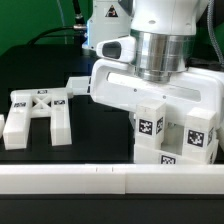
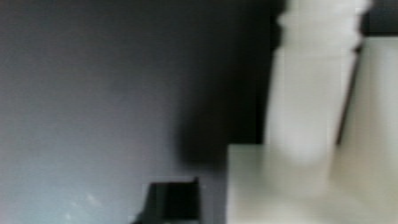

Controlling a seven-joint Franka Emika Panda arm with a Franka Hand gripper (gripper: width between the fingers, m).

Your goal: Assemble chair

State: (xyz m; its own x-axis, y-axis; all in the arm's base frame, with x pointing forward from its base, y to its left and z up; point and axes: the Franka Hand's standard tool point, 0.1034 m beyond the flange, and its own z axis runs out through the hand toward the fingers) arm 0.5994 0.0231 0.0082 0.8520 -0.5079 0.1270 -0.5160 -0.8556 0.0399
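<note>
The chair's parts are chunky white pieces with black-and-white tags. The H-shaped piece (image 1: 40,112) lies flat at the exterior view's left. A small white part (image 1: 76,88) lies behind it. A cluster of tagged blocks (image 1: 172,138) stands at the exterior view's right, directly under my gripper (image 1: 150,98), whose fingers, below the broad white hand, are hidden by the blocks. In the blurred wrist view, a white ridged peg or leg (image 2: 313,80) rises from a white block (image 2: 302,188). One dark finger (image 2: 173,200) shows beside that block. The other finger is hidden.
A long white rail (image 1: 100,180) runs along the front edge of the black table (image 1: 100,145). The arm's base and dark background equipment stand behind the parts.
</note>
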